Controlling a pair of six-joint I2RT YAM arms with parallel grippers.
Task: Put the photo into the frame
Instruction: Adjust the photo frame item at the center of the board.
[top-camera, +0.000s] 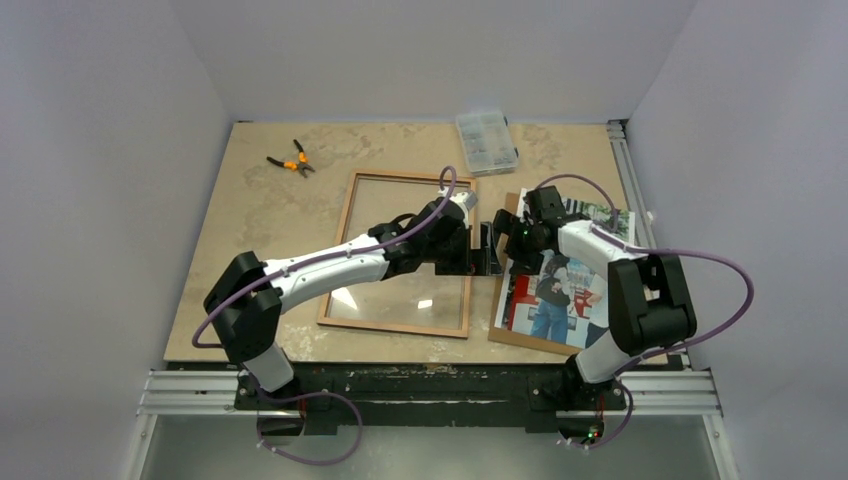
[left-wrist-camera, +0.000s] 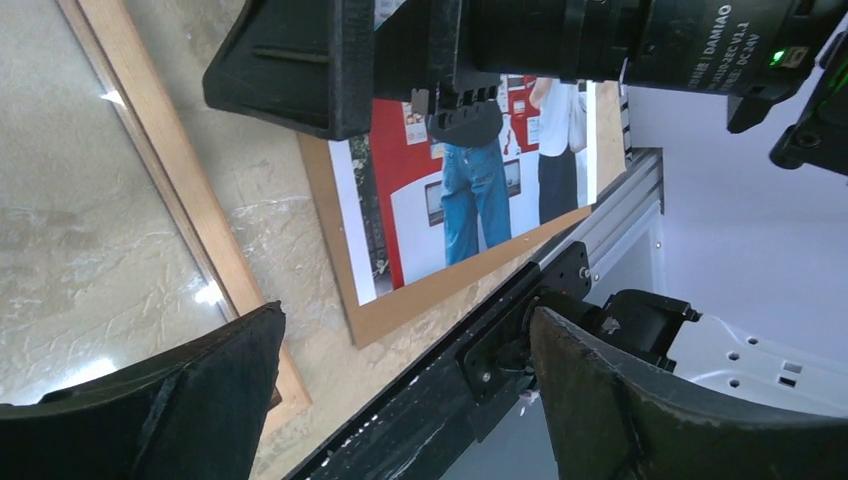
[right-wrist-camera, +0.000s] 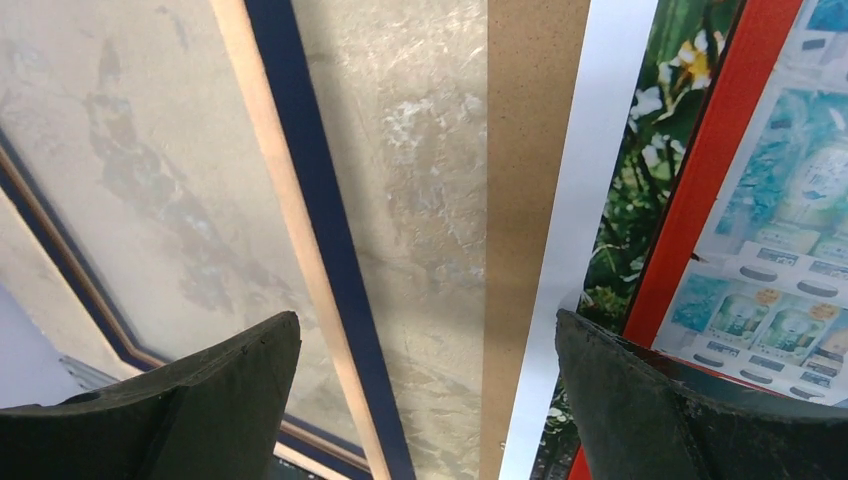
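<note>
The frame (top-camera: 408, 255) lies flat mid-table, its light wood face up and the clear pane showing the table; its rail (left-wrist-camera: 170, 170) and dark blue edge (right-wrist-camera: 320, 230) show in the wrist views. To its right the photo (top-camera: 565, 275) lies picture-side up on a brown board (left-wrist-camera: 400, 315). In the wrist views the photo (left-wrist-camera: 470, 200) (right-wrist-camera: 700, 200) shows people in jeans and red machines. My left gripper (top-camera: 492, 250) (left-wrist-camera: 405, 312) hovers open in the gap between frame and board, holding nothing. My right gripper (top-camera: 512, 232) (right-wrist-camera: 425, 316) is open over the board's left edge (right-wrist-camera: 525, 200), also holding nothing.
Orange-handled pliers (top-camera: 292, 158) lie at the back left. A clear plastic parts box (top-camera: 487, 140) sits at the back centre. The aluminium rail (top-camera: 430, 392) runs along the near edge. The two grippers are close together, and the right one's body (left-wrist-camera: 300, 60) fills the top of the left wrist view.
</note>
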